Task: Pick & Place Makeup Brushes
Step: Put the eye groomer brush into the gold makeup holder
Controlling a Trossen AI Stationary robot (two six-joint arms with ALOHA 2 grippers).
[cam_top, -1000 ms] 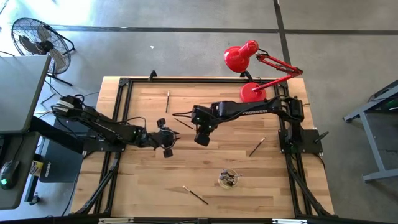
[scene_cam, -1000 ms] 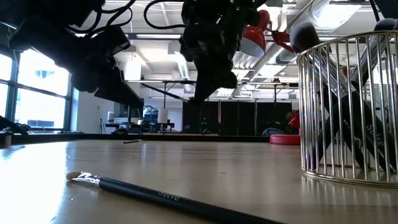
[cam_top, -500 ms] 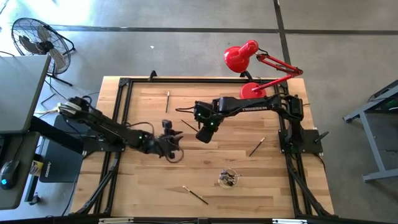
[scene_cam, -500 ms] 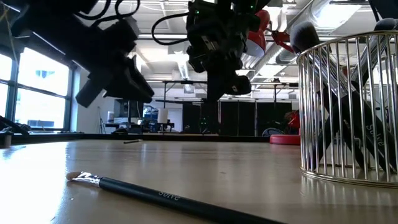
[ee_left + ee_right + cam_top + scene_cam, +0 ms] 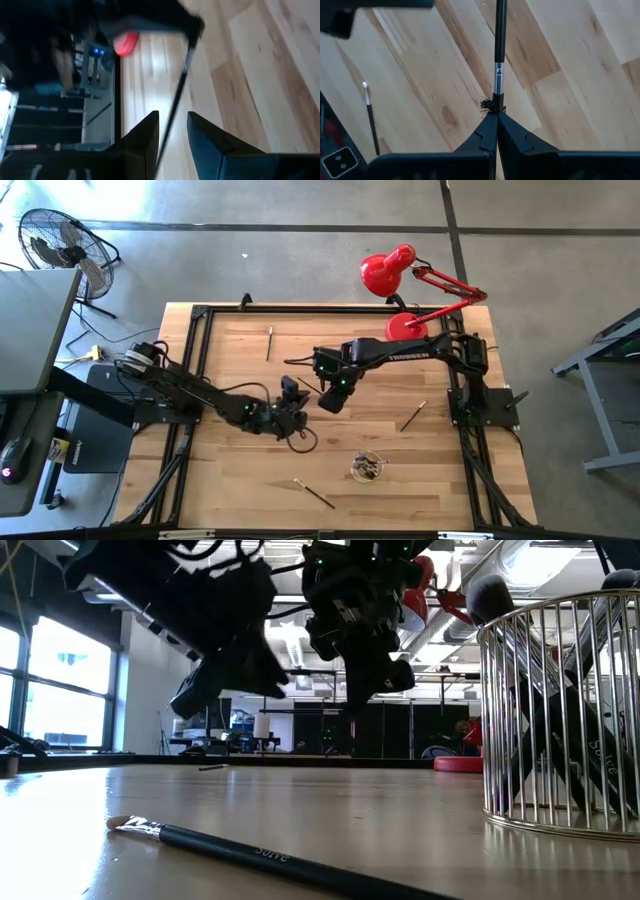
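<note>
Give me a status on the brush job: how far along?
Done: several brushes stand in the wire cup. In hand: the right gripper pinches the held brush by its bristle end, with the handle between the left gripper's open fingers, likely a handover. Left: at least three lie loose, the far brush, right-side brush and near brush.

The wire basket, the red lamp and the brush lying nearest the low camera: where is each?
Wire basket (image 5: 560, 720): low view, on its upright wires.
Red lamp (image 5: 388, 270): high view, on its shade.
Nearest brush (image 5: 270, 856): low view, on its dark handle.
</note>
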